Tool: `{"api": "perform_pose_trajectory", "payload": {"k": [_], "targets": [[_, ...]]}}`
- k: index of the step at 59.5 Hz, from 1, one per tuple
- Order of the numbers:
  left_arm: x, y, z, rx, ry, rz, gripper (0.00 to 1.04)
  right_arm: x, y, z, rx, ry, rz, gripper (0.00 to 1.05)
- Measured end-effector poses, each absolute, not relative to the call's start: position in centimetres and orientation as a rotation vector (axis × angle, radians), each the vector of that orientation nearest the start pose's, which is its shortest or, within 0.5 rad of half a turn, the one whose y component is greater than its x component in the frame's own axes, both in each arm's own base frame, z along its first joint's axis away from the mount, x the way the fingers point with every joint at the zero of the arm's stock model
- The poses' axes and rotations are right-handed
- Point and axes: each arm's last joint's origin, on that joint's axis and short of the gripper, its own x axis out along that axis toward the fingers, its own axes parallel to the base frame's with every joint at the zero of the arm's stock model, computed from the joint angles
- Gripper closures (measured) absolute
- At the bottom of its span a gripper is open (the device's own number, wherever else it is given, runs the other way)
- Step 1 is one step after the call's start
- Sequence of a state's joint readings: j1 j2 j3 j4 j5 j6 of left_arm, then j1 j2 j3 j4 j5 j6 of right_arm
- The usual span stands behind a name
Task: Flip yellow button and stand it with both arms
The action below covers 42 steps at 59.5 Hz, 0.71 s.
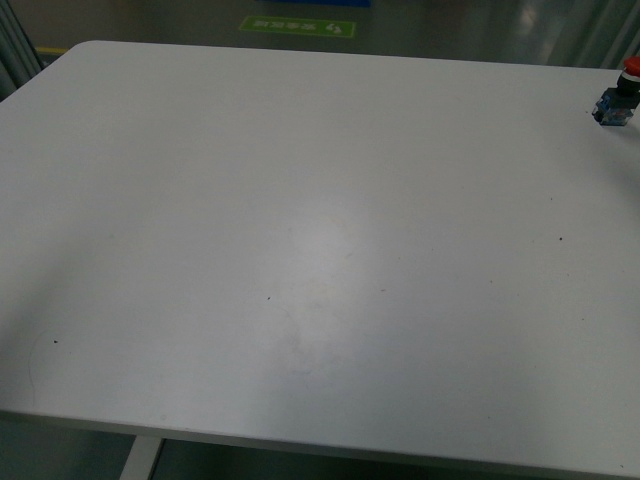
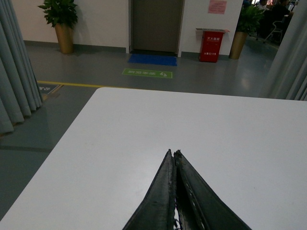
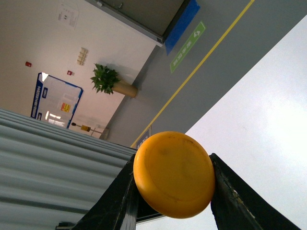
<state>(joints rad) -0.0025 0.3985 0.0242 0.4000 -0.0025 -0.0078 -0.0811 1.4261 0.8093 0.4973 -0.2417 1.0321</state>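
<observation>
The right gripper (image 3: 171, 160) pinches the hard, slippy yellow button (image 3: 173, 175) by its round cap, off the bench (image 3: 268, 120); I think the empty, squeezed-closed left gripper (image 2: 173, 153) should grab behind the cap.

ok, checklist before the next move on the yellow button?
1. Grip on yellow button by right gripper: ok, cap pinched between its jaws.
2. Readiness of left gripper to take hold: not ok, jaws shut together, nothing in them.
3. Button's pose: cannot tell, only the cap shows and the contact block is hidden.
4. Set-down spot: ok, the middle of the table looks bare.
5. Clearance from red-capped switch: ok, it sits at the table's far right edge.
6. Spacing between arms: cannot tell, neither shows in the front view.
</observation>
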Motion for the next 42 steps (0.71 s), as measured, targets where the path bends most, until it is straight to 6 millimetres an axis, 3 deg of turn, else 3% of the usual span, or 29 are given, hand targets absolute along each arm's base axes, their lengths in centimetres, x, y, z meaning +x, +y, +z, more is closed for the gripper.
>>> {"api": "perform_pose_trajectory", "payload": {"k": [42], "targets": [[10.3,0.0,17.2,-0.008,-0.007,0.000,1.01,31.0,-2.8,25.9,0.936,0.172,0.061,0.70]]}}
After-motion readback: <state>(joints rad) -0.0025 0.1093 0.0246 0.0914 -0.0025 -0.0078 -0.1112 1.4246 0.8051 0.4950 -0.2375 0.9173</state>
